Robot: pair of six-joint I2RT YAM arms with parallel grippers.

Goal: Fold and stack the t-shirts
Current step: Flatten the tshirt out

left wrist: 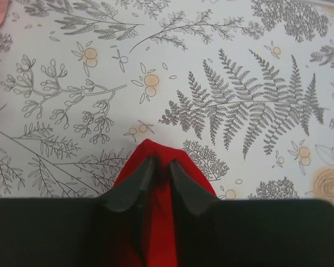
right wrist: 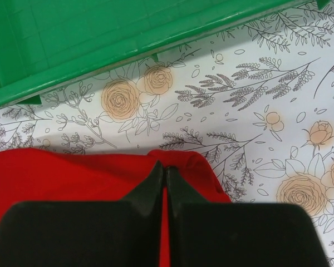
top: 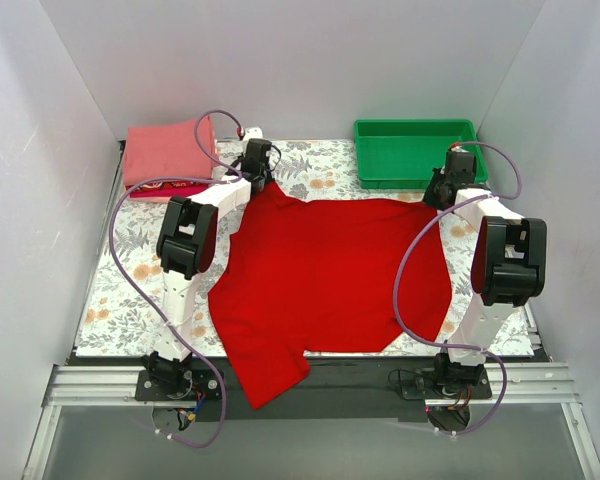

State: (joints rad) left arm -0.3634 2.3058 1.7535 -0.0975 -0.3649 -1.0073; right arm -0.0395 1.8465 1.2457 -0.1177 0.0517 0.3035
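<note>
A plain bright red t-shirt [top: 325,275] lies spread over the middle of the floral table, its near end hanging over the front edge. My left gripper [top: 259,180] is opening at the shirt's far left corner [left wrist: 158,153]. My right gripper [top: 438,192] is shut on the shirt's far right corner [right wrist: 183,161]. A stack of folded t-shirts [top: 165,152], salmon-pink on top with magenta at its lower edge, sits at the far left corner. A pale pink one is not visible.
A green plastic tray [top: 420,152] stands at the far right, just behind my right gripper; its wall shows in the right wrist view [right wrist: 100,39]. White walls enclose the table on three sides. Purple cables loop beside both arms.
</note>
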